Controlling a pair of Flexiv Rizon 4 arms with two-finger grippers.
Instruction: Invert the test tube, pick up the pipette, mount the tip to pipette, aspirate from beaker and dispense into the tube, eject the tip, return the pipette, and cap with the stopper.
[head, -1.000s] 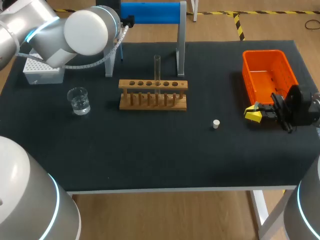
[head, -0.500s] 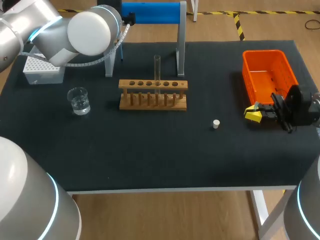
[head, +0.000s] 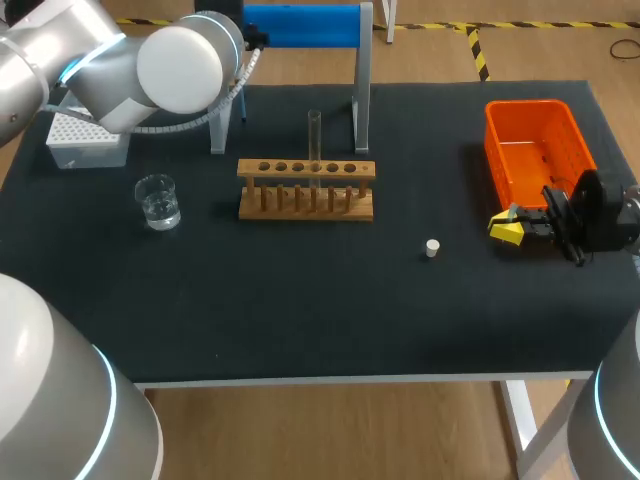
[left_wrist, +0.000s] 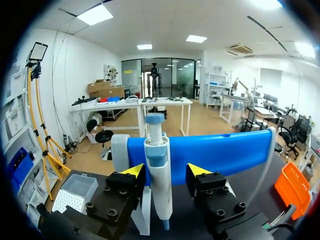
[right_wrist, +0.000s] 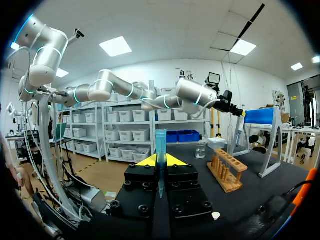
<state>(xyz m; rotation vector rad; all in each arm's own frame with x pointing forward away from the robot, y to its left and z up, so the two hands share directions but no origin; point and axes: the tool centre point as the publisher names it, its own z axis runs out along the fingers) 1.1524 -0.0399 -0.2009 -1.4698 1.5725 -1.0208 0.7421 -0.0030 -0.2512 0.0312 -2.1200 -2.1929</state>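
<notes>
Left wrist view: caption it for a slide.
Open left gripper straddles the pipette hanging on its blue stand, not yet gripped.

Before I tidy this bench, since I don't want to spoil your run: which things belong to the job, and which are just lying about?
Belong to the job: pipette on its blue stand; test tube in the wooden rack; beaker; tip box; stopper.
Lying about, or at least unnamed in the job: orange bin, perhaps for ejected tips.

Beaker (head: 158, 201) left of rack (head: 306, 189), tube (head: 314, 140) in rack, stopper (head: 432, 248) between rack and bin (head: 530, 105)
</notes>
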